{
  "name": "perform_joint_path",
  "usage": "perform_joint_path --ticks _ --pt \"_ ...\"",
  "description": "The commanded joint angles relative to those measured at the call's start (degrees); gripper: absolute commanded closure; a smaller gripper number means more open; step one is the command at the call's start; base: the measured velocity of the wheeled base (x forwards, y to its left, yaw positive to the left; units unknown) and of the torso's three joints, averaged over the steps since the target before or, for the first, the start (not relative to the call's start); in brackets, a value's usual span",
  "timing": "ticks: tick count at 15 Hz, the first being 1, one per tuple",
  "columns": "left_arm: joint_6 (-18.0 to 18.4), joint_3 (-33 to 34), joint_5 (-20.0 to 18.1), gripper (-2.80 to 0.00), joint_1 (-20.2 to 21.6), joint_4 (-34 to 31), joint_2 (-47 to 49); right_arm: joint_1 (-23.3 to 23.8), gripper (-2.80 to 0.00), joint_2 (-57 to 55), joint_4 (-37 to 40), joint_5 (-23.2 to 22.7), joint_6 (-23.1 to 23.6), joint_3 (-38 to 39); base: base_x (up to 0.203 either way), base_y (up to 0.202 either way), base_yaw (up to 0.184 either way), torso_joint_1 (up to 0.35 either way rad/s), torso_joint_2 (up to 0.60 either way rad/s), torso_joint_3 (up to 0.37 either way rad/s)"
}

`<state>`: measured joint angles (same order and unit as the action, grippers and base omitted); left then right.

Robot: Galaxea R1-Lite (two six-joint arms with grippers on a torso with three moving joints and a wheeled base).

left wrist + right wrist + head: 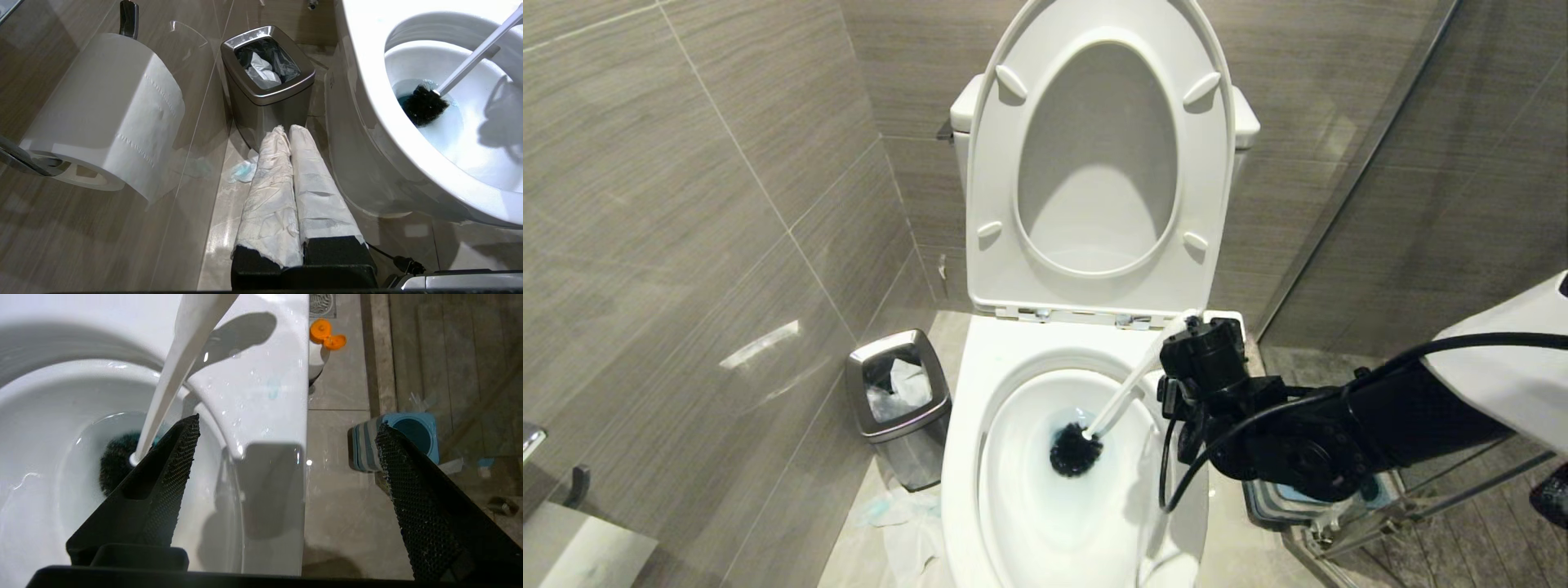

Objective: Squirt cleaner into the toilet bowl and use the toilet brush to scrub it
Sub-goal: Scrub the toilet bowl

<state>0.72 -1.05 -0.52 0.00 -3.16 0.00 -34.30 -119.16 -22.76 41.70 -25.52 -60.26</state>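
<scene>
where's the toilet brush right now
The toilet brush stands in the toilet bowl, head in the water, handle leaning against the rim's right side.

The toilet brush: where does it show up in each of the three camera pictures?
Head view: the toilet brush stands in the toilet bowl, its handle slanting up toward the right gripper.
Left wrist view: brush at the far right, head in the blue water.
Right wrist view: brush upper left, handle free beside the open right gripper.
Shared landmark: the bowl's white rim.
</scene>
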Motion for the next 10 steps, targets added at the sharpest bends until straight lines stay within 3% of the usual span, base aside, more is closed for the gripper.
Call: perform_joint_path --ticks 1,3,7,10 --pt "-0.02 -0.01 0.00 0.00 0.09 -0.01 0.00 1.47 -2.80 -3.96 -2.49 -0.13 1.69 -1.95 0.000 0.000 0.000 0.000 0.00 0.000" --pt "-0.02 -0.01 0.00 0.00 0.09 -0.01 0.00 2.46 -2.80 -6.54 -6.49 -2.11 3.89 -4.79 0.000 0.000 0.000 0.000 0.00 0.000" --pt "-0.02 -0.01 0.00 0.00 0.01 -0.01 0.00 3.37 -2.80 -7.32 -11.99 -11.71 5.46 -6.42 0.000 0.000 0.000 0.000 0.00 0.000" --pt "-0.02 -0.01 0.00 0.00 0.04 -0.01 0.00 3.54 -2.80 -8.62 -12.92 -13.99 5.34 -7.90 0.000 0.000 0.000 0.000 0.00 0.000"
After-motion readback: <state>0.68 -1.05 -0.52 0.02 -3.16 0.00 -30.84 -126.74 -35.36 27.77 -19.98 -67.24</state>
